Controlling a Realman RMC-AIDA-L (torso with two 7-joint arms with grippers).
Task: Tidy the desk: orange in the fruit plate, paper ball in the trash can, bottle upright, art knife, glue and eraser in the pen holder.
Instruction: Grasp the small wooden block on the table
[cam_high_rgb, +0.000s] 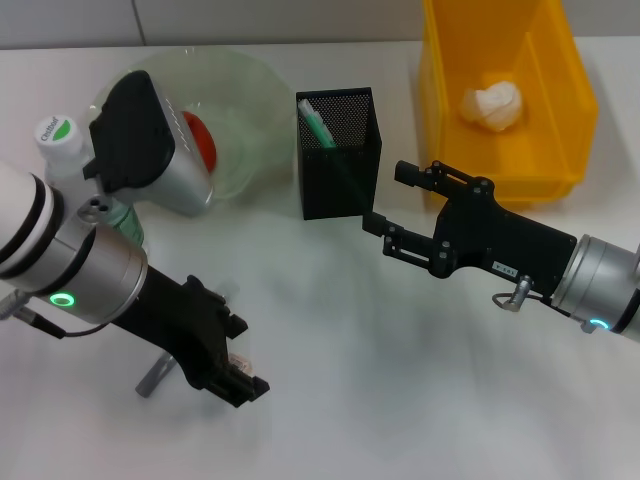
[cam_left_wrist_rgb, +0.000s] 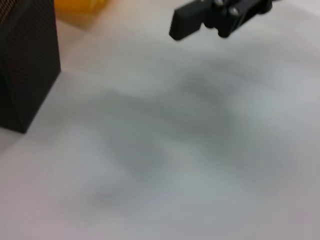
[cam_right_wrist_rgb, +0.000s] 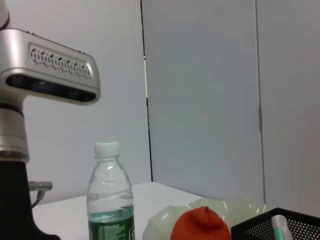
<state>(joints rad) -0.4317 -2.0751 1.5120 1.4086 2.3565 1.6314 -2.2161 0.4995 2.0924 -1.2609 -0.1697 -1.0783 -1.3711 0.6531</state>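
Observation:
The orange (cam_high_rgb: 202, 137) lies in the pale green fruit plate (cam_high_rgb: 250, 85), also in the right wrist view (cam_right_wrist_rgb: 200, 226). The bottle (cam_high_rgb: 60, 140) stands upright left of the plate, also in the right wrist view (cam_right_wrist_rgb: 110, 200). The paper ball (cam_high_rgb: 492, 103) lies in the yellow bin (cam_high_rgb: 560, 150). The black mesh pen holder (cam_high_rgb: 335, 155) holds a green-and-white glue stick (cam_high_rgb: 316, 125). My right gripper (cam_high_rgb: 393, 198) is open and empty just right of the holder. My left gripper (cam_high_rgb: 235, 378) is low over the front left of the table, at a small pale eraser-like piece (cam_high_rgb: 241, 359). A grey art knife (cam_high_rgb: 150, 378) pokes out from under the left arm.
The left wrist view shows bare white table, the pen holder's side (cam_left_wrist_rgb: 25, 65) and the right gripper's fingertips (cam_left_wrist_rgb: 187, 22) farther off. The left arm's silver wrist camera (cam_high_rgb: 165, 150) hangs over the plate's left part.

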